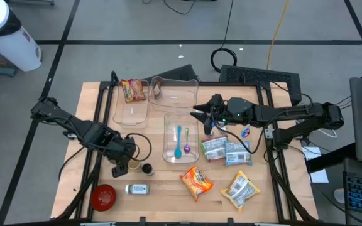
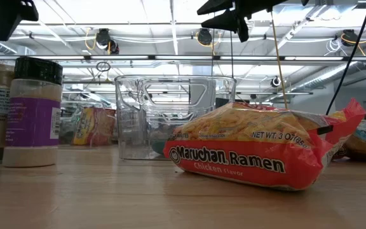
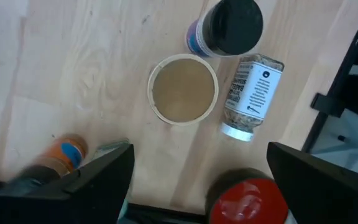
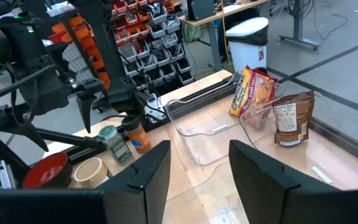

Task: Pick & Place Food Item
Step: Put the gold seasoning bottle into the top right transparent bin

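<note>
the left pincer [image 1: 119, 168] hangs over the near-left part of the wooden table [image 1: 162, 188], its fingers [image 3: 104, 171] spread wide and empty. in the left wrist view an open tan cup [image 3: 183, 89] sits on the wood between those fingers and farther out, with a dark-lidded jar [image 3: 229, 28] touching or just beside it and a spice bottle lying on its side [image 3: 252, 93] next to both. a red bowl [image 3: 250, 199] lies close by the pincer, and an orange, dark-capped bottle [image 3: 64, 155] sits at the other finger.

the right pincer [image 1: 201, 116] hovers near the table's middle, above the end of a clear tray [image 1: 168, 147] that holds a blue spoon [image 1: 178, 139] and a green-handled purple spoon [image 1: 186, 141]. its fingers [image 4: 145, 174] stand partly apart, nothing between them.

the maruchan ramen pack [image 1: 197, 181] lies flat on the near side of the table, well apart from both pincers, between the spice bottle and a crinkled yellow-white food packet [image 1: 242, 188]. a maroon-and-white pouch and a light-blue one lie beside the tray. a second ramen pack [image 1: 132, 90] leans in a far clear bin [image 1: 131, 113].
</note>
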You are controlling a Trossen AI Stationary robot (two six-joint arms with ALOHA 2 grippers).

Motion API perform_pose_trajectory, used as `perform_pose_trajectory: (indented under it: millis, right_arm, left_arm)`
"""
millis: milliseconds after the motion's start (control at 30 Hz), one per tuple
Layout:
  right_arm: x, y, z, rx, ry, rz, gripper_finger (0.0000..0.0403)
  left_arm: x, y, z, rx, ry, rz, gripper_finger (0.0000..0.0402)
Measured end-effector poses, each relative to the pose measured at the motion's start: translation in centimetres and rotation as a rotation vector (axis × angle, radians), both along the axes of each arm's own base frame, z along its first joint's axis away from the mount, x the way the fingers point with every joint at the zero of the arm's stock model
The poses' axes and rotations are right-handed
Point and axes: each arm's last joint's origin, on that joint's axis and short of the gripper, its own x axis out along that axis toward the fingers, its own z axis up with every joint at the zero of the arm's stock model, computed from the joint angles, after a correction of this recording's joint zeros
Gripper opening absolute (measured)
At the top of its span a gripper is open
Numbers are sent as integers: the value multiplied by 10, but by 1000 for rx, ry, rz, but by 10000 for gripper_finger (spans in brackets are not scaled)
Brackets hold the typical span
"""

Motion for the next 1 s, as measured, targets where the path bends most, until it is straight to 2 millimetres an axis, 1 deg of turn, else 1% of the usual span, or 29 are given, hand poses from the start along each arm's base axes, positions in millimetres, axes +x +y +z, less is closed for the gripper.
perform_pose_trajectory:
  millis: [167, 367, 567, 733, 900, 1000]
  right_arm:
    - [-1, -6, 0, 0, 0, -21, 155]
    - [-1, -8, -1, 1, 6, -26, 155]
    - [-2, -8, -4, 4, 40, -26, 155]
    - [-2, -8, -6, 6, 60, -26, 155]
    - [-2, -8, -6, 5, 60, -26, 155]
    - [-2, -8, -6, 6, 60, -26, 155]
  left_arm:
    - [1, 2, 0, 79, -43, -41, 364]
    - [7, 3, -1, 179, -111, -84, 375]
    - [12, 2, 0, 205, -187, -100, 385]
    - [14, 1, 1, 203, -204, -102, 382]
    - [17, 0, -12, 193, -216, -88, 379]
    - [16, 0, -20, 188, -194, -60, 383]
